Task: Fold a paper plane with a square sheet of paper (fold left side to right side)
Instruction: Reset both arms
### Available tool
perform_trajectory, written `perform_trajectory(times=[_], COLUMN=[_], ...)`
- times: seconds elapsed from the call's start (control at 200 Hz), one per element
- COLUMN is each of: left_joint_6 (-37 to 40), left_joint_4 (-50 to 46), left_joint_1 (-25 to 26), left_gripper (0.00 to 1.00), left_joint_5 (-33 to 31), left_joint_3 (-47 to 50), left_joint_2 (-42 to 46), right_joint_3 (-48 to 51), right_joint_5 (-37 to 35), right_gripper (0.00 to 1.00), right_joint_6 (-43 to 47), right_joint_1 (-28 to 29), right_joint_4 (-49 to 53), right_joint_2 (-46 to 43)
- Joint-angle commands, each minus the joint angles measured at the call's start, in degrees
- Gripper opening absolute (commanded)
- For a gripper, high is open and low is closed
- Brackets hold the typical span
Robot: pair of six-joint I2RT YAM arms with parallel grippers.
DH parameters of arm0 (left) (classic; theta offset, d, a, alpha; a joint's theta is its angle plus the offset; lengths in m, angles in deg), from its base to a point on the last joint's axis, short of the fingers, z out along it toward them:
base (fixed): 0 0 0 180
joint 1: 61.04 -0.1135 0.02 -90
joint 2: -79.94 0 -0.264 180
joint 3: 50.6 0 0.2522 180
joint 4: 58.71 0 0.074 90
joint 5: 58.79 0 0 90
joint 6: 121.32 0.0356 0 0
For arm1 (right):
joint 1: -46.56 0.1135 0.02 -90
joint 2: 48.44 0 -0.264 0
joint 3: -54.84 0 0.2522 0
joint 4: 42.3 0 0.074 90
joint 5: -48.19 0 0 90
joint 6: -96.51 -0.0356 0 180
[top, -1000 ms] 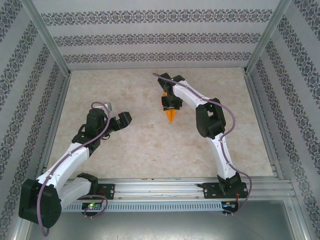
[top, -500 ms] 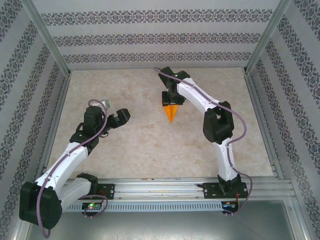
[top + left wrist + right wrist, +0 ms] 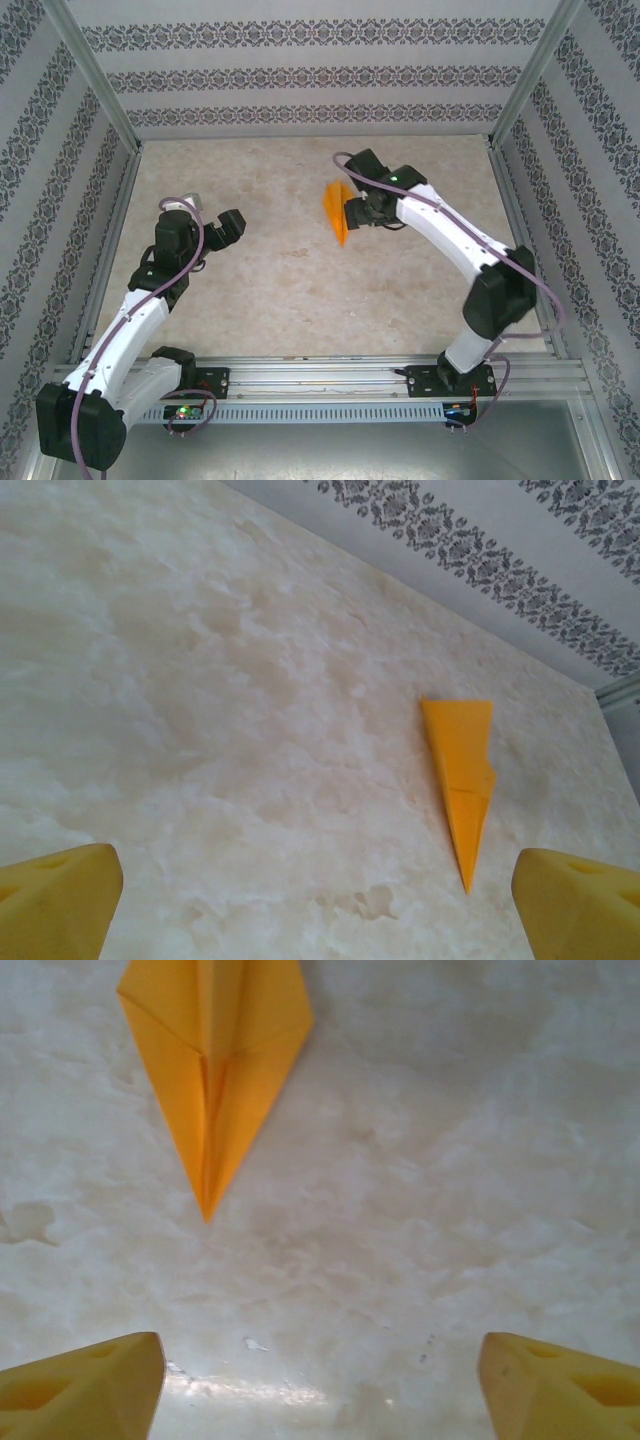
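**Right gripper**: yellow fingertips stood wide apart and held nothing, with bare table between them.

**Item 1, the paper plane**: orange paper, folded to a narrow dart with a centre crease and two flaps meeting along it. It lay on the table just ahead of the right gripper, apart from both fingertips, nose towards the arms' bases. In the left wrist view the paper plane rested flat. In the overhead view its outline was blurred, so whether it was fully settled could not be told.

**Item 2, left gripper**: also spread wide and empty, well apart from the dart on its left.

**Item 3, table**: pale marbled surface, nothing else on it.

**Item 4, walls**: white with bands of dark ornament.

**Step, as judged:** the folding looked complete and the dart released, so the task stood at or near its end.

**Next move, as judged:** draw the right arm up and back with the fingers kept wide, without brushing the light paper or dragging it along.
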Motion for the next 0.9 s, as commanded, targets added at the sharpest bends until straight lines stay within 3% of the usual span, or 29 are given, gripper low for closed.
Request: perform_trajectory(times=[0.0,0.06,0.515,0.899], left_joint_6=[1.77,1.79,1.67,3.15], left_joint_4=[-1.54,-1.2,-2.01,-3.64], left_joint_1=[-1.01,-1.1,-1.32,-1.68], left_gripper=[1.0,1.0,1.0,1.0], left_joint_5=[-3.07,-2.91,-3.52,-6.12], left_joint_3=[-1.57,-1.65,-1.92,-2.45], left_joint_2=[0.84,0.72,0.69,0.06], right_joint_3=[6.37,10.26,36.17,55.52], right_joint_5=[-3.48,-4.32,-3.15,0.52], right_gripper=[0.92,0.98,0.98,0.98], right_joint_6=[1.15,1.54,5.59,10.56], right_joint_1=[-1.61,-2.26,-10.26,-24.83], right_joint_4=[-4.41,-6.38,-25.84,-49.4], right_joint_2=[-7.2,-11.07,-34.87,-43.96])
